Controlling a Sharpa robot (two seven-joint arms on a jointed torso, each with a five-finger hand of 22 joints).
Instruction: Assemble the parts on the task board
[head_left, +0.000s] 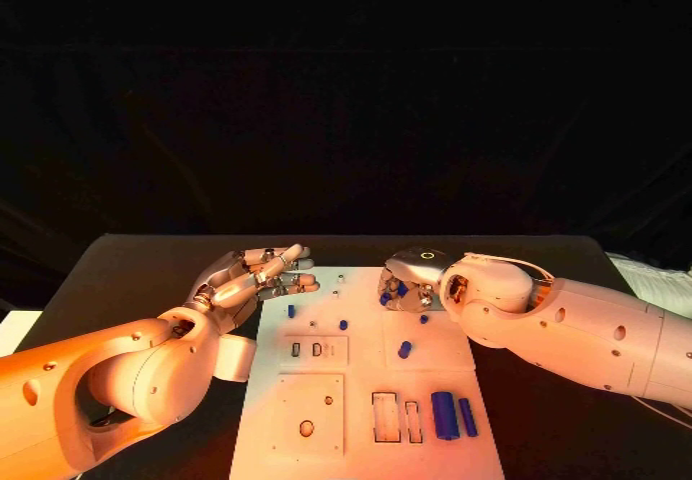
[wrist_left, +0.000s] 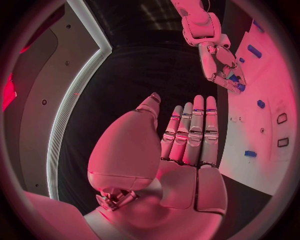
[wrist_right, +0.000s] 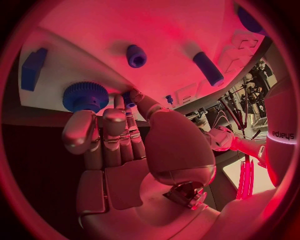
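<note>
A white task board (head_left: 368, 400) lies in the middle of a black counter (head_left: 144, 265), with both arms reaching over its far end. The left hand (head_left: 257, 278) hovers above the counter just beside the board's far left corner; in the left wrist view its fingers (wrist_left: 195, 132) lie straight and pressed side by side, holding nothing. The right hand (head_left: 408, 278) is at the board's far edge, right of centre, where its fingers (wrist_right: 115, 125) curl together at a small blue part (wrist_right: 128, 96) beside a blue toothed wheel (wrist_right: 85, 96); whether the small part is actually pinched cannot be told. Loose blue parts lie across the board: a short peg (head_left: 343, 324) and an oval piece (head_left: 405, 349) near the middle, and two long blue bars (head_left: 446, 414) lying side by side near the right edge, next to narrow rectangular slots (head_left: 385, 417). In the right wrist view a blue cylinder (wrist_right: 207, 68) and a round blue knob (wrist_right: 136, 55) rest on the board beyond the fingertips.
</note>
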